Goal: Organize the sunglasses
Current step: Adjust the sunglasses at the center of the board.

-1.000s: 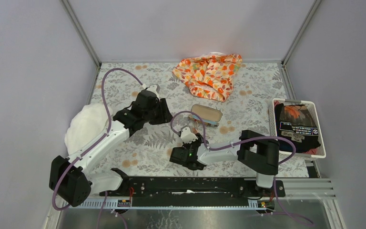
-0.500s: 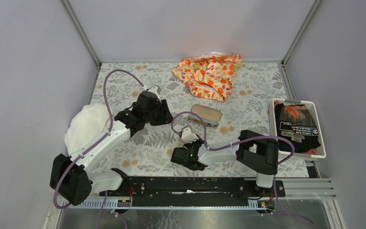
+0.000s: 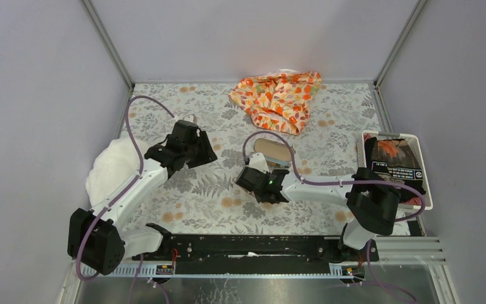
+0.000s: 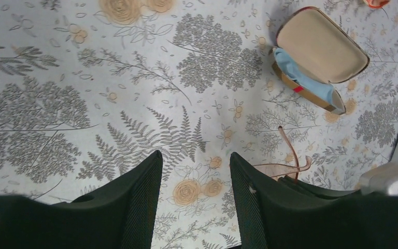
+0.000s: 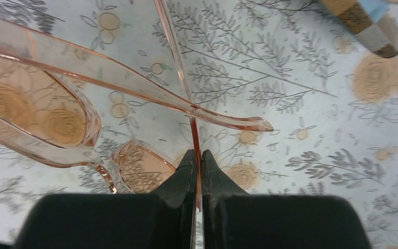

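Observation:
The sunglasses (image 5: 134, 88) have a thin orange-pink frame and pale lenses, and hang a little above the floral table. My right gripper (image 5: 197, 154) is shut on one of their slim arms; the other arm and both lenses stick out to its left. In the left wrist view the sunglasses (image 4: 282, 165) show at the lower right, below the case. In the top view my right gripper (image 3: 248, 173) sits just in front of the open case (image 3: 273, 150) and hides the sunglasses. My left gripper (image 4: 195, 155) is open and empty over bare table, left of them (image 3: 204, 153).
The open plaid case (image 4: 321, 46) holds a small blue cloth (image 4: 298, 77); its corner shows in the right wrist view (image 5: 365, 23). An orange patterned cloth (image 3: 278, 95) lies at the back. A white basket (image 3: 362, 158) of dark items stands right. A white bundle (image 3: 109, 168) lies left.
My right gripper has closed on the sunglasses near the case. My left gripper has drawn back to the left.

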{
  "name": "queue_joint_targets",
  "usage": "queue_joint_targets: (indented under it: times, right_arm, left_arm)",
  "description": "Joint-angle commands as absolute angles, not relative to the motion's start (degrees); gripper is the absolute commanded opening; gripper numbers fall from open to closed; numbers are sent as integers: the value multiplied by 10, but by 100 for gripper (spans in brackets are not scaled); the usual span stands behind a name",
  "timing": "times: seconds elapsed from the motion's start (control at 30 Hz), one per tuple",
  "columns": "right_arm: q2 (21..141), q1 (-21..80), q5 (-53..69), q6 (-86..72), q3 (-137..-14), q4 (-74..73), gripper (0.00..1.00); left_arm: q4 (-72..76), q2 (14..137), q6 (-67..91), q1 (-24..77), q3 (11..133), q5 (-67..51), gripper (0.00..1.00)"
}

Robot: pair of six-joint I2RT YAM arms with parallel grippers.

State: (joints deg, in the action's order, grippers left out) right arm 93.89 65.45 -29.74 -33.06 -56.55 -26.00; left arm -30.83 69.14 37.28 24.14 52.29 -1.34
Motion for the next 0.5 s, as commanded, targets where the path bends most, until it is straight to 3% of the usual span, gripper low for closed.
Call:
queue_joint_targets:
  times: [0.0,0.3,0.47]
  right_arm:
    - [948,619,-146,-371,-613,-299,0]
    - [1005,600,-68,-418,-646,-313,7]
    - [1015,599,-67,-428,-662,-310,20]
  left_arm:
    - [-341,666,381,221,519,-2,56]
    - [-332,690,384,212,481,-51,56]
    - [-318,690,392,212,444,-73,56]
